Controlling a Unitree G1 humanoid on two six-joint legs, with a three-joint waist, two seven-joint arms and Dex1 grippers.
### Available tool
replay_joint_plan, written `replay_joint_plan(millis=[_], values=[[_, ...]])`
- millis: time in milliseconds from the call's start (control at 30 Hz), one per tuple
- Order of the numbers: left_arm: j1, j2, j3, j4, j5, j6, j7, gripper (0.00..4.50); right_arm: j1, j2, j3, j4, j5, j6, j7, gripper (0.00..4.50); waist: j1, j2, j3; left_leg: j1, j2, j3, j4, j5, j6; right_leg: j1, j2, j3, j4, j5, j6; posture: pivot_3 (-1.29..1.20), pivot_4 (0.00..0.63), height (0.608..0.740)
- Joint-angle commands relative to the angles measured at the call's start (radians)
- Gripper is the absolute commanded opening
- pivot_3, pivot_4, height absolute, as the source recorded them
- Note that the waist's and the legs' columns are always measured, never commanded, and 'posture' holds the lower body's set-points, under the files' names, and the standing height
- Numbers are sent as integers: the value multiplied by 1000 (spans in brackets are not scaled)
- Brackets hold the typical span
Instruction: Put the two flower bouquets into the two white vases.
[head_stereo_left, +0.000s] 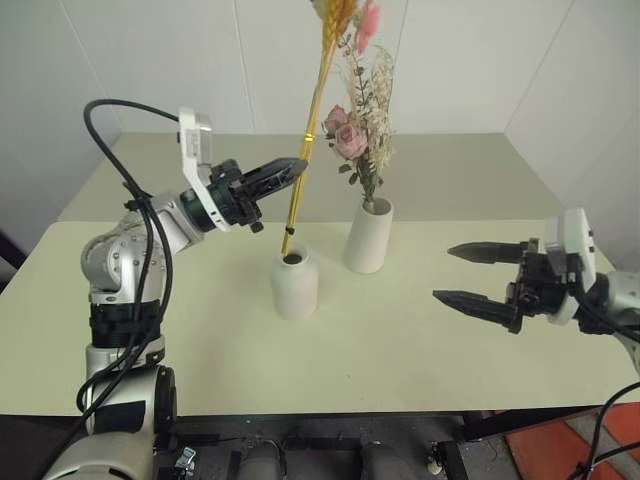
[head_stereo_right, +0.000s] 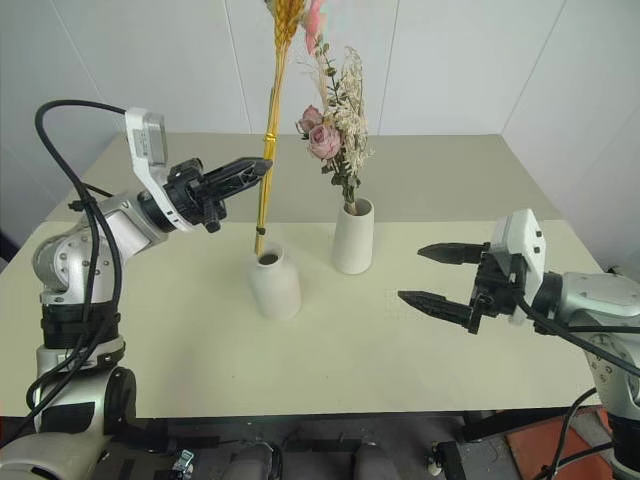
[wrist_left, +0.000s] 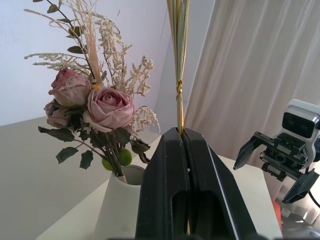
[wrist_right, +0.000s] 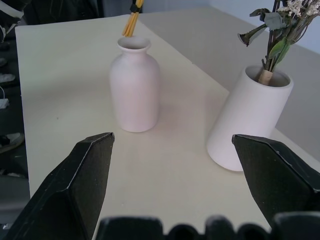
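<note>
The pale table (head_stereo_left: 420, 330) carries both white vases near its middle. Taking the squat bottle-shaped vase (head_stereo_left: 295, 285) as the landmark: the taller tapered vase (head_stereo_left: 368, 236) stands just beside it, farther back and toward the robot's right, apart from it.

The bushy bouquet (head_stereo_left: 358, 140) of pink roses, green sprigs and cream grasses already sits in the taller vase, its stems down inside the wide mouth and its head rising well above the squat vase.

The slim bunch of yellow-orange stalks (head_stereo_left: 310, 130) stands nearly upright over the squat vase — its cut ends hang just above and slightly behind the dark mouth, not yet inside, while its pink-tipped head reaches past the top of the head views.

The left gripper (head_stereo_left: 292, 170) is above the squat vase on the robot's left side, clenched on the slim stalks partway up their length.

The right gripper (head_stereo_left: 478, 276) hovers over the table well apart from the squat vase on the robot's right — fingers spread wide, grasping nothing, pointing toward the vases.
</note>
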Motion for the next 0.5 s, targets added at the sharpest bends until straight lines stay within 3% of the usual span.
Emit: replay_joint_plan(millis=[33,167,500], values=[[23,10,-23,-28,23,-37,-13,21,5,-3,-42,-37,18,-13,-11,4500,-1,0,0,0,0,0,0,0,0,0,0,0,0,0,0,0,150,740],[52,20,-39,-50,29,-39,-22,21,10,-2,-44,-40,20,-14,-15,4500,0,0,0,0,0,0,0,0,0,0,0,0,0,0,0,0,150,740],[102,84,-13,-95,9,-13,-6,2489,5,5,-25,-21,11,-28,-18,4500,0,0,0,0,0,0,0,0,0,0,0,0,0,0,0,0,150,740]])
